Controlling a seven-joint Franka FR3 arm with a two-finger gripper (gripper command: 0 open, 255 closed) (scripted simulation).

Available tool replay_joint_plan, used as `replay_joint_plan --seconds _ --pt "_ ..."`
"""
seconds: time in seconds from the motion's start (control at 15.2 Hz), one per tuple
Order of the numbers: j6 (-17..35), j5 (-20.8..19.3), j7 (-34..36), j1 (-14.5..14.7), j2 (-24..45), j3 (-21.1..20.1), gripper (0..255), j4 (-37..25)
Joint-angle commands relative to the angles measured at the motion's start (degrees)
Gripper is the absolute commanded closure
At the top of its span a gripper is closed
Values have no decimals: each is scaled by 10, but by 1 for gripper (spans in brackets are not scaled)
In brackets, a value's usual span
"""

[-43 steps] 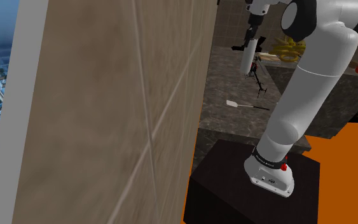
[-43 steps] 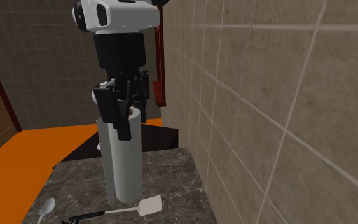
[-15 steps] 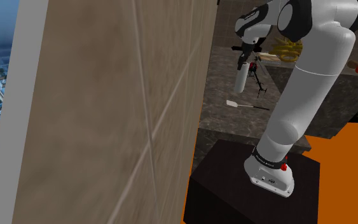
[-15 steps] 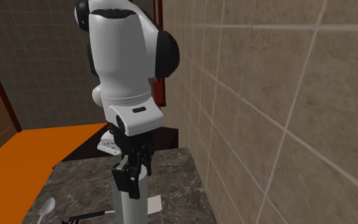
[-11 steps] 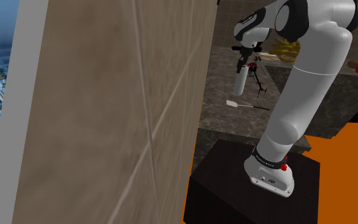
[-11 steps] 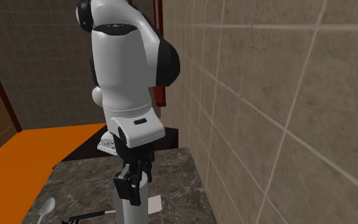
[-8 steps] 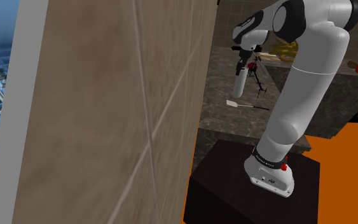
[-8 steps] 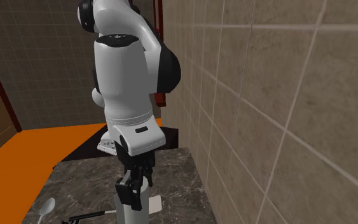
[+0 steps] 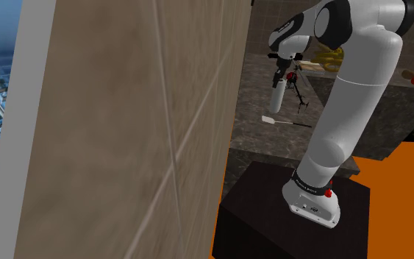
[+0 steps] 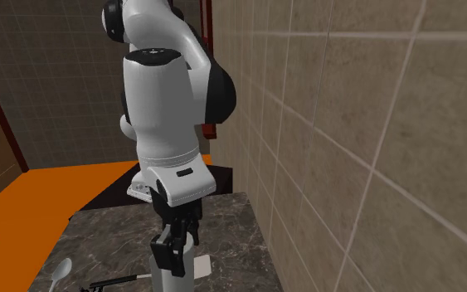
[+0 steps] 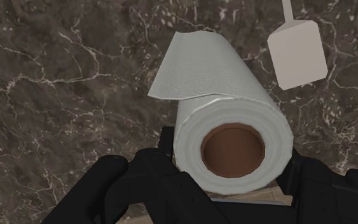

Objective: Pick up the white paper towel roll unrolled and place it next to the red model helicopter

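The black gripper [image 11: 231, 167] is clamped on the upper end of the paper towel roll [image 11: 233, 137], a finger [image 11: 163, 147] pressed against either side. The roll is white with a brown core; it stands upright, and a loose sheet curls away from its side. Beneath it lies the dark marbled counter [image 11: 56, 95]; whether the roll's lower end touches the stone I cannot tell. A white spatula [image 11: 297, 54] lies flat on the counter just beside the roll.

In the shoulder view the roll [image 9: 277, 97] hangs below the gripper [image 9: 279, 73], just to the left of the model helicopter [image 9: 295, 75], which shows red at its body and has a thin dark tail; I cannot tell whether they touch. Farther back, a yellow bunch [image 9: 332, 53] sits on a raised ledge.

In the second exterior view a pale spoon [image 10: 60, 270] lies on the counter, well to the left of the roll [image 10: 178, 272]; beyond the white arm [image 10: 169, 108] rises a tiled wall [image 10: 57, 75].
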State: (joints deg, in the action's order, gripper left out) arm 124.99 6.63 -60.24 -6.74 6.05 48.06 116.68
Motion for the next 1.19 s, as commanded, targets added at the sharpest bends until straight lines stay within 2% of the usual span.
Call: replay_joint_plan --seconds 0.0,0.33,0.59,1.12 --pt "0 0 0 0 0 0 0 0" --pt "0 0 0 0 0 0 0 0" --pt "-65 -42 29 10 -44 3 0 -38" --pt "-65 -42 29 9 -44 3 0 -38"
